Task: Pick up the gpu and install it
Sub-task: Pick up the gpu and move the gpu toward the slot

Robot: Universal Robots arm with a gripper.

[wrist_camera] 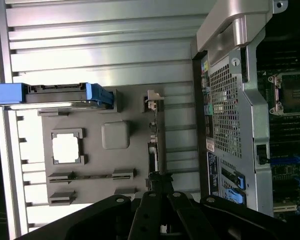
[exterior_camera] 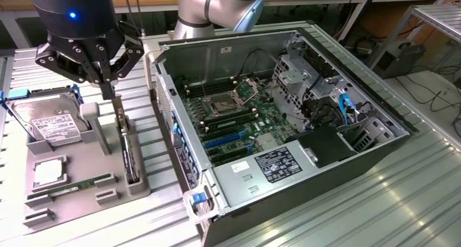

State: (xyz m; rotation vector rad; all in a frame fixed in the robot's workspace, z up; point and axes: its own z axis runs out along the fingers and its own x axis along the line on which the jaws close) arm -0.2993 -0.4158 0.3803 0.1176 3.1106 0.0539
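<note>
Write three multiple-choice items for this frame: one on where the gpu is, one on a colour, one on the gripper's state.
1. Where is the gpu? A seated in the motherboard; B standing on edge in the gray tray; C flat on the table.
2. What colour is the hard drive's carrier? A blue; B red; C yellow.
3. The gripper is: A wide open; B clamped on the hard drive; C shut.
Answers: B, the card stands upright in the tray's slot; A, blue rails flank the drive; C, its fingers meet by the gpu's top end.
</note>
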